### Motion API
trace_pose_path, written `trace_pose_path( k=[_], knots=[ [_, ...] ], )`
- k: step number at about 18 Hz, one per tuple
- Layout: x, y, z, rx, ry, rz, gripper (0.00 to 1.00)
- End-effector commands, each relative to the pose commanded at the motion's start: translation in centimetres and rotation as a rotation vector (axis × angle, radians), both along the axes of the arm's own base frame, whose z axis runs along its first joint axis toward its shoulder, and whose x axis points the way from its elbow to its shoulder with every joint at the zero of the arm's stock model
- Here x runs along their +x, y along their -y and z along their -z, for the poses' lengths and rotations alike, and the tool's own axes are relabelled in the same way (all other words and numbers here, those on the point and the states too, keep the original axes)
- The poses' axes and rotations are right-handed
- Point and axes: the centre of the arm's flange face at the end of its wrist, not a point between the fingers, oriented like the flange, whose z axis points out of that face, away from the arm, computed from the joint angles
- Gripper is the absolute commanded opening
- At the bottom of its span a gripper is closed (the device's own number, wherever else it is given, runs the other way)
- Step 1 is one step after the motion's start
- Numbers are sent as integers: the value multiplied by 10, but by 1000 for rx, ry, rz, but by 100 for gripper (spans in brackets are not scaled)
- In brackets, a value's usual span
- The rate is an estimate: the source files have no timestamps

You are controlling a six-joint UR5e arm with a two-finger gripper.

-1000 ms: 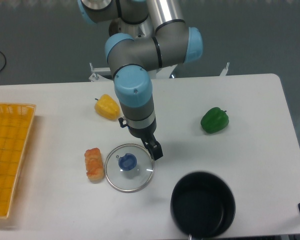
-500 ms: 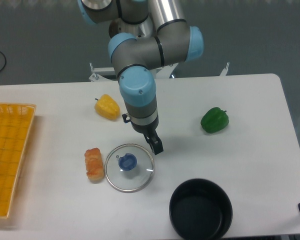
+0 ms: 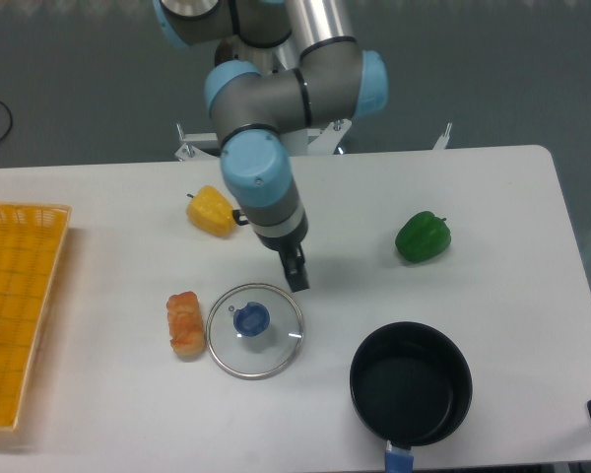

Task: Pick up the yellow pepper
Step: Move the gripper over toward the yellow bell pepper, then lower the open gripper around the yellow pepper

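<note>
Fixed camera, only view. The small glossy yellow bell pepper (image 3: 211,211) lies on the white table (image 3: 492,207), at the rear left, just beside the wrist of the grey and blue arm (image 3: 261,187); part of its right side is hidden by that wrist. It is not held.

Change noted: over the last second the gripper (image 3: 295,273) has drawn back from the rim of the round glass lid with the blue knob (image 3: 254,329) and shifted slightly left and toward the rear, so that it now hangs above bare table just beyond the lid. The arm has swung a little toward the pepper. The black pot with the blue handle stub (image 3: 411,384) has also moved, sitting further right and nearer the middle of the table than before, with its handle now showing.

The gripper appears as one dark block from this angle; whether its fingers are spread or pressed together cannot be told. It carries nothing visible.

Judgement: the approach is under way but early. The gripper must cross leftward to stand over the pepper before descent.

The green bell pepper (image 3: 423,236), orange-tan bread roll (image 3: 185,323) and yellow mesh basket (image 3: 18,296) are unchanged.
</note>
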Motion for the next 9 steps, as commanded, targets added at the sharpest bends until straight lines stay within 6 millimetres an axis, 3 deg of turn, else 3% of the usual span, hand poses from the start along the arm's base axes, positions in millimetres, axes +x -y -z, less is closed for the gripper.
trace_pose_path(
  k=[5, 9],
  knots=[
    [88, -5, 13, -59, -2, 107, 100],
    [130, 14, 16, -78, 4, 165, 100]
  ],
)
